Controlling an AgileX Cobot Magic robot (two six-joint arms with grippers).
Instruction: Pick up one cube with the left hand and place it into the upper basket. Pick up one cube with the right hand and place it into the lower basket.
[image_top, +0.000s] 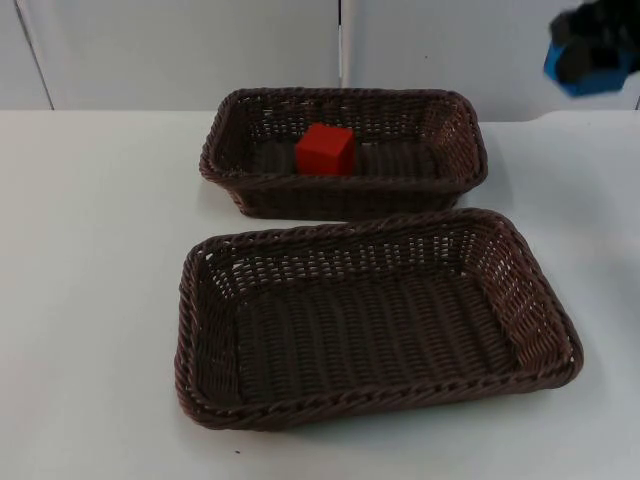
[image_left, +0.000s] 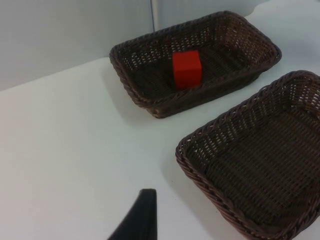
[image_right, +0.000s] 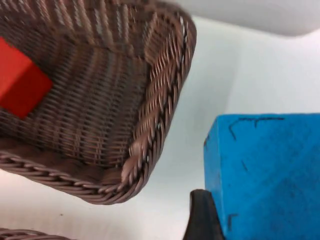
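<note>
**Red cube sitting in the upper basket, blue cube riding high in the right gripper**

The red cube (image_top: 325, 150) is lying on the floor of the upper basket (image_top: 455, 120), left of its middle and about midway between the near and far walls, and it is showing again from the left wrist camera, upright on the weave. The upper basket, a dark brown wicker tray, is standing against the grey partition wall (image_top: 180, 50). The lower basket (image_top: 200, 330), the same weave but larger, is sitting just in front of it on the white table (image_top: 90, 250), the two rims near each other but apart.

Over on the right, the right gripper (image_top: 590, 45) is hanging above the table beside the upper basket's right end, with its fingers clamped on a blue cube (image_top: 585, 68). From its wrist camera the blue cube (image_right: 265, 175) is looming large against a black fingertip (image_right: 202, 217), with the basket's corner and the red cube beyond.

The left gripper (image_left: 137, 220) is waiting over bare table left of both baskets; its fingers are apart.
</note>
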